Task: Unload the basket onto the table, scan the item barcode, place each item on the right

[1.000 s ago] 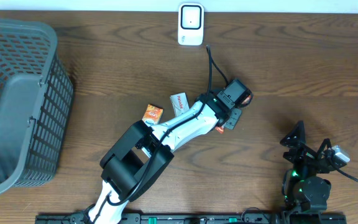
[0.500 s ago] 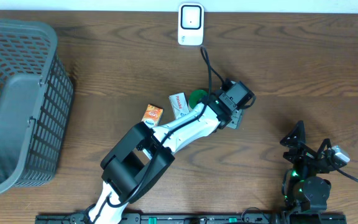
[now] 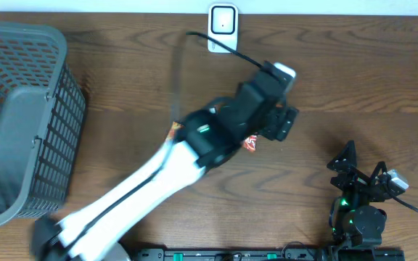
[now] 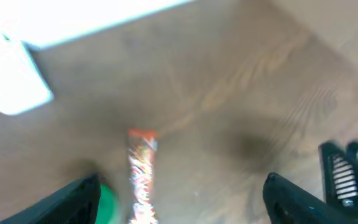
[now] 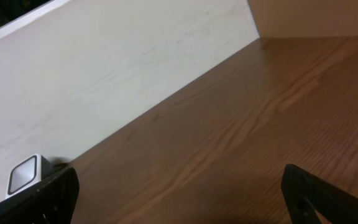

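The left claw (image 4: 182, 186) hangs released over the counter (image 4: 241, 112), fingers spread wide, gripping nothing. The orange-red packet (image 4: 142, 168) lies on the wood below, between its fingers, with a blurred green thing (image 4: 107, 202) beside one finger. The white scanner (image 3: 223, 28) sits beyond the claw. The grey basket (image 3: 20, 123) stands well off to its left, its grey floor in view. The right claw (image 5: 180, 180) is released too.

basket (image 3: 20, 116) far left | scanner (image 3: 223, 27) back centre | packet (image 3: 250, 144) mid-table
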